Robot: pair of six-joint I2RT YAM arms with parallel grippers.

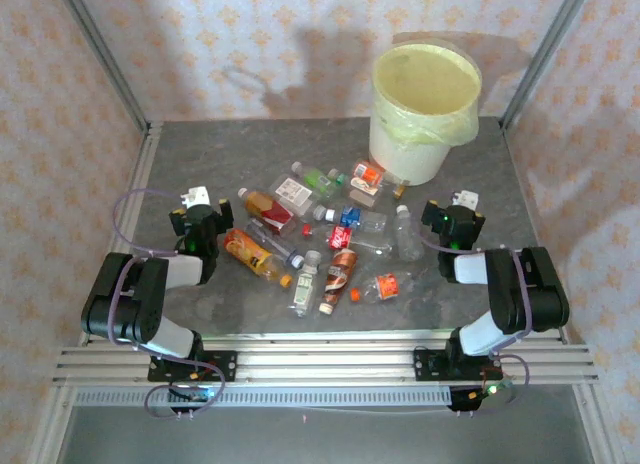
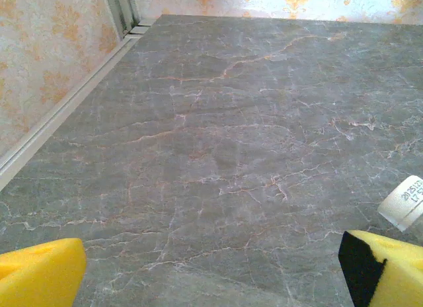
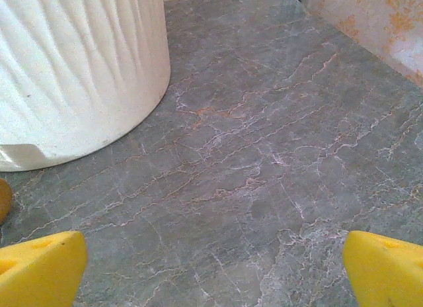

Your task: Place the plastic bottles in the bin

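Work surface: a grey marbled table is being enclosed by patterned walls at the left, right and far sides.
Bin: the bin is standing upright at the far right of the table, and its rim is being covered by a pale yellow-green bag. In the right wrist view its ribbed cream wall is being shown at the upper left, resting on the table.
Plastic bottles: the plastic bottles are lying on their sides in a loose cluster at the middle of the table. The cluster is on the near-left side of the bin, between the two arms.
Cluster edges: an orange bottle is lying nearest the left arm, and a clear bottle is lying nearest the right arm.
Left gripper: the left gripper is being held low, just left of the cluster. Its yellow fingertips are being held wide apart, with bare table between them. A white bottle cap is being shown just beyond the right-hand fingertip.
Right gripper: the right gripper is being held low, just right of the cluster and on the near side of the bin. Its yellow fingertips are being held wide apart over bare table, gripping nothing.
Unidentified item: an amber object is being cut off by the left edge of the right wrist view, near the bin's base.
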